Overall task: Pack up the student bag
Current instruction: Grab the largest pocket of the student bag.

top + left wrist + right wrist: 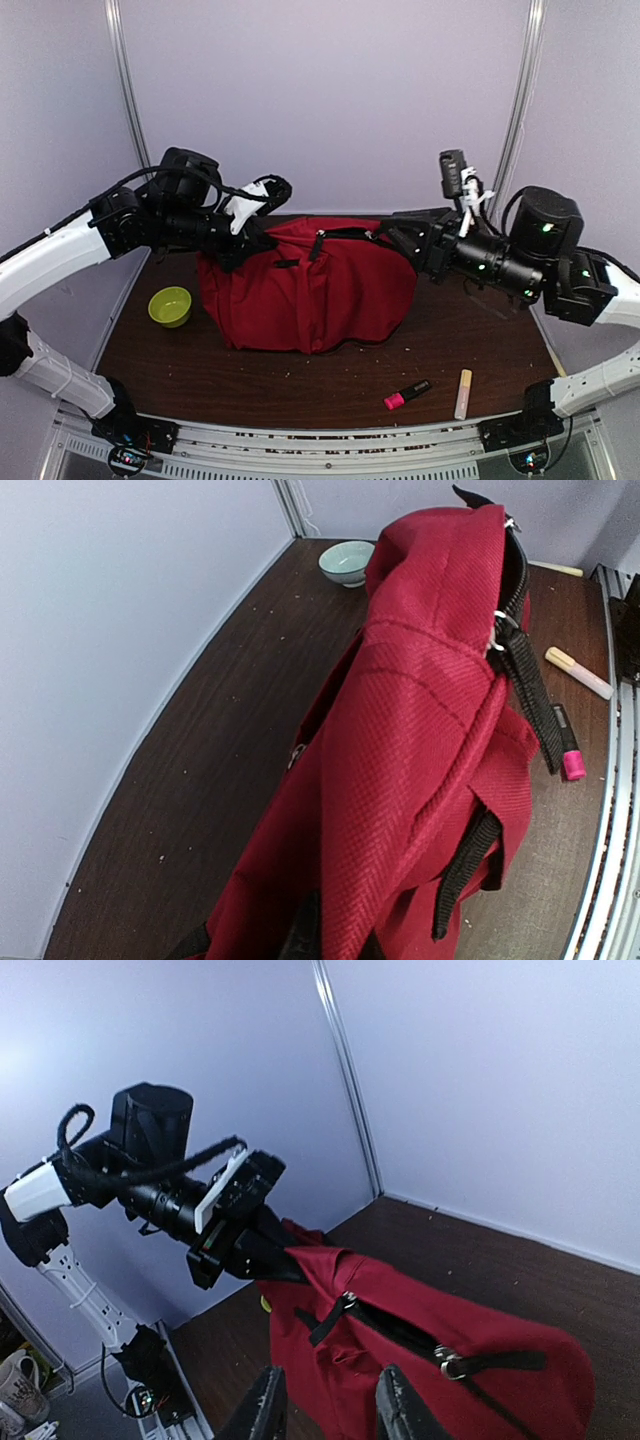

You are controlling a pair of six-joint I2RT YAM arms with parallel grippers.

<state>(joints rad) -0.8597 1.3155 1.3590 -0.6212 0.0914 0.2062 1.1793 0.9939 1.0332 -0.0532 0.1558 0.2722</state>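
Right wrist view: the right gripper (pixel 330 1405) shows its two fingers (pixel 265 1405) parted, nothing clamped between them, poised just before the top of the bag (pixel 430 1360). Whether either finger touches the fabric cannot be told.

Across the bag, the left gripper (pixel 268 1256) is clenched on the red cloth at the far top corner, and that corner is drawn up to its jaws. A black zipper (pixel 400 1335) runs along the bag's upper edge between the two grippers, with a black strap and a metal ring near the right gripper's end.

In the top view the bag stands in the middle of the dark table (pixel 300 385), slumped and wide at its base, between the two arms. A green bowl (pixel 170 306) sits just to its left, not touching. Toward the near right edge lie a pink marker (pixel 406 395) and a pale marker (pixel 464 393), close together and well clear of the bag.
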